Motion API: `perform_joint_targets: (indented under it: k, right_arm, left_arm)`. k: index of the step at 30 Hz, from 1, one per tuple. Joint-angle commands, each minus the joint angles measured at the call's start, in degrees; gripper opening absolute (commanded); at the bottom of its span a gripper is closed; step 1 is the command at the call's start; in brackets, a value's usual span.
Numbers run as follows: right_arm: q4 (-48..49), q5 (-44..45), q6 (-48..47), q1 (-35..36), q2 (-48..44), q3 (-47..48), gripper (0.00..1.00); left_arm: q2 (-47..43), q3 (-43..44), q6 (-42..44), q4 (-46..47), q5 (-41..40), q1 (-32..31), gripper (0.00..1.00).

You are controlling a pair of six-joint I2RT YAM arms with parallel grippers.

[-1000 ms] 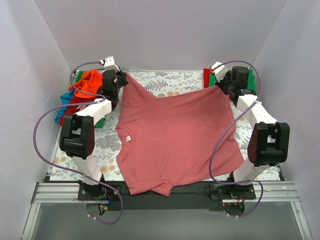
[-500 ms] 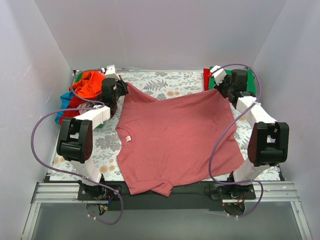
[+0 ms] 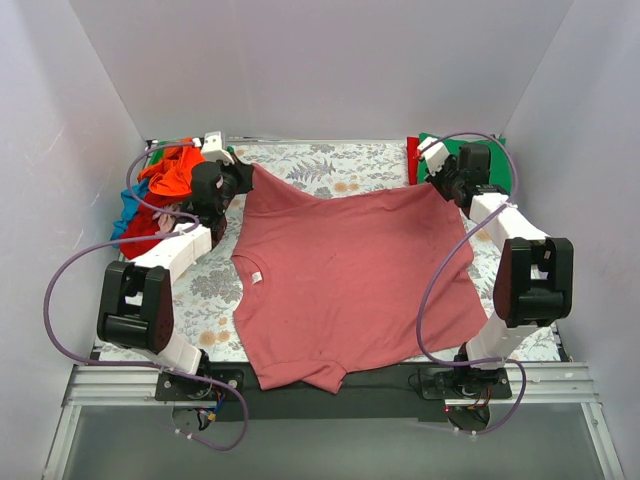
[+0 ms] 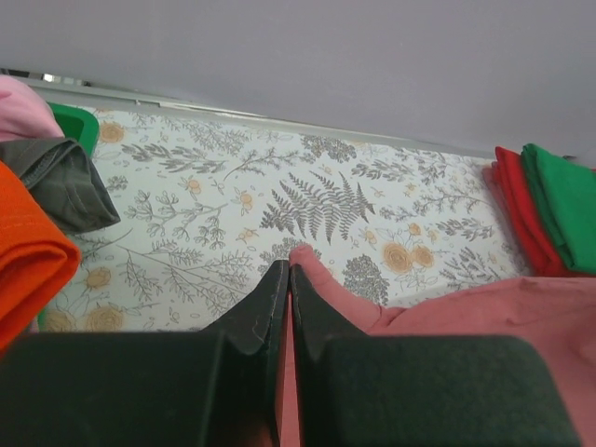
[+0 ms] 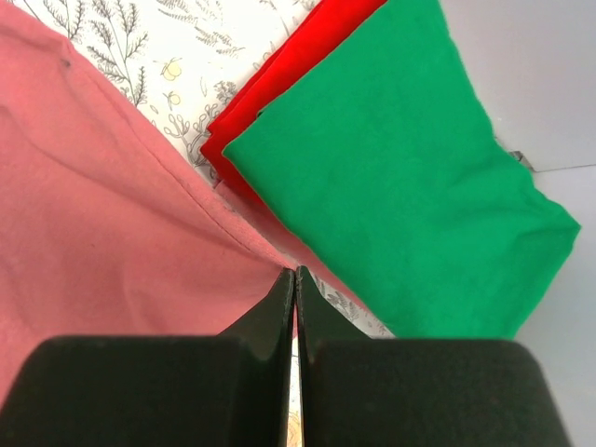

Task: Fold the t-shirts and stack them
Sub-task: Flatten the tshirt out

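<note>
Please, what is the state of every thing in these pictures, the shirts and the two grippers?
dusty-rose t-shirt: unfolded, spread out, two far corners held.
left gripper: shut on its far left corner.
right gripper: shut on its far right corner.
green t-shirt: folded, lying on the red one.
red t-shirt: folded, under the green one.
pile of t-shirts: heaped loosely at far left.

The large t-shirt [image 3: 350, 280] lies spread across the middle of the worktop [image 3: 215, 290], its neck toward the left. The left tool [image 3: 243, 172] sits at its far left corner, the right tool [image 3: 430, 178] at its far right corner. A heap of t-shirts [image 3: 170, 177] lies left of the left tool. Behind the right tool, two folded t-shirts [image 5: 391, 177] lie one on the other.
</note>
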Motion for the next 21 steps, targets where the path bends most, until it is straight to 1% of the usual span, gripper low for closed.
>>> perform_joint_targets:
  k: [1,10,21]
  right_arm:
    - [1.8,-0.4,-0.72,-0.35,0.76,-0.86,0.01]
    - [1.88,1.53,-1.51,-1.22,2.43,-0.95,0.01]
    - [1.88,-0.22,-1.42,-2.02,2.43,-2.26,0.01]
  left_arm:
    - [-2.92,-1.28,-0.05,-0.36,1.38,0.35,0.0]
    - [-6.17,-2.86,0.22,-1.42,1.82,0.35,0.0]
    - [-10.48,-5.59,0.22,-2.91,3.14,0.35,0.0]
